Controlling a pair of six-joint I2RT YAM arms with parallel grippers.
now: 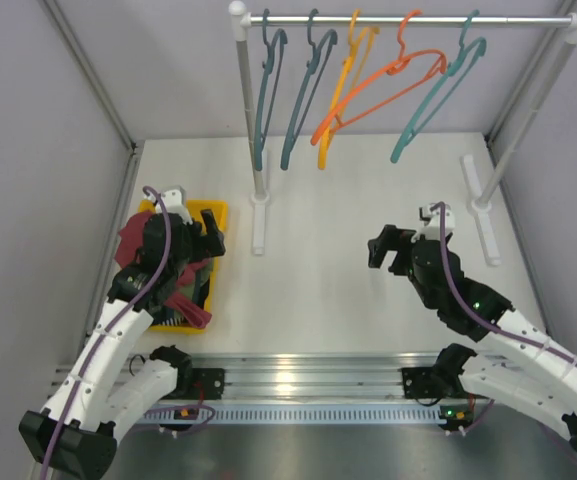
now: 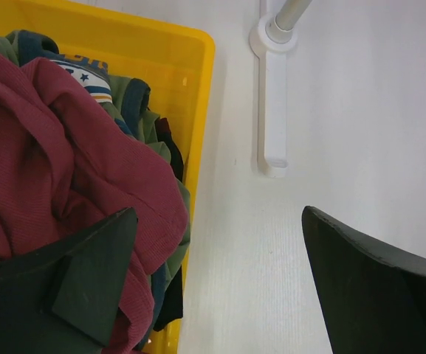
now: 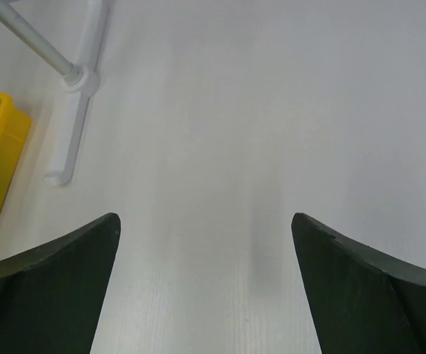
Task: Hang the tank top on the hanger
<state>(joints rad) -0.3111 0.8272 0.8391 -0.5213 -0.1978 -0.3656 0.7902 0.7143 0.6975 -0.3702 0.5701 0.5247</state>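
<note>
Yellow bin (image 2: 198,66) holds the tank top (image 2: 65,169) heaped on an olive-green garment (image 2: 128,96). Left gripper (image 2: 218,217) spread wide over the cloth's edge, clasping nothing; right gripper (image 3: 205,221) spread wide, empty.

The left arm (image 1: 108,350) and the right arm (image 1: 533,355) are built of white shell links joined by black motor housings. A purple cable (image 1: 448,265) trails along each one. Small green lights (image 1: 477,304) glow on the right arm (another sits near its base). The jaws are matte, near-black wedges with bevelled edges.
</note>
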